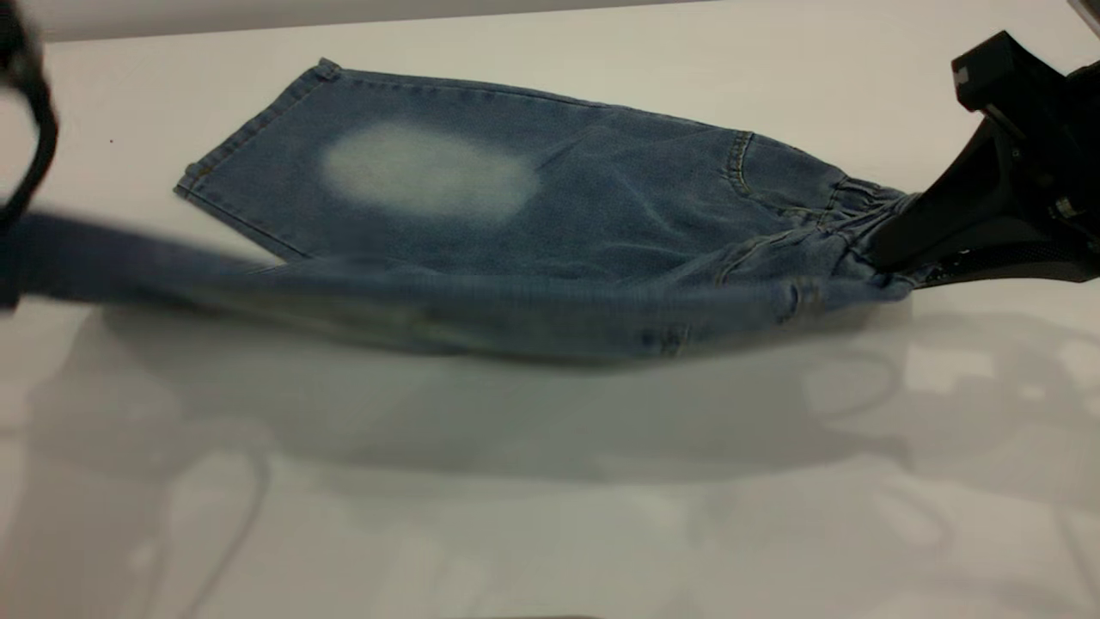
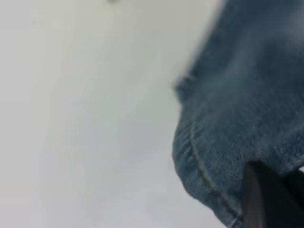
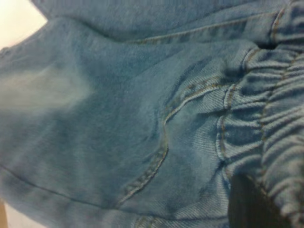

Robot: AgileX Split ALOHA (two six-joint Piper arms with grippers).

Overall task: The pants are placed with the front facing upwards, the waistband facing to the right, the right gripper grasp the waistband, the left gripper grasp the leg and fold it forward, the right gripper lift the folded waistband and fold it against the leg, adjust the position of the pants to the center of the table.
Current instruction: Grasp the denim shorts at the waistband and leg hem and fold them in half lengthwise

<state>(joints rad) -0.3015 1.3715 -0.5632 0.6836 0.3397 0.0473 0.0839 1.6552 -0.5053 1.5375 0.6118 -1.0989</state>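
One pair of denim pants on the white table — right gripper clamps the ruched waistband, left gripper grips a leg hem. The right wrist view resolves tan pocket stitching.

Pants across the table, waistband rightward, nearer leg raised leftward

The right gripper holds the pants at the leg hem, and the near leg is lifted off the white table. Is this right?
Not quite. The exterior view shows the right gripper holding the pants at the waistband, not the leg hem. The near leg is lifted off the white table.
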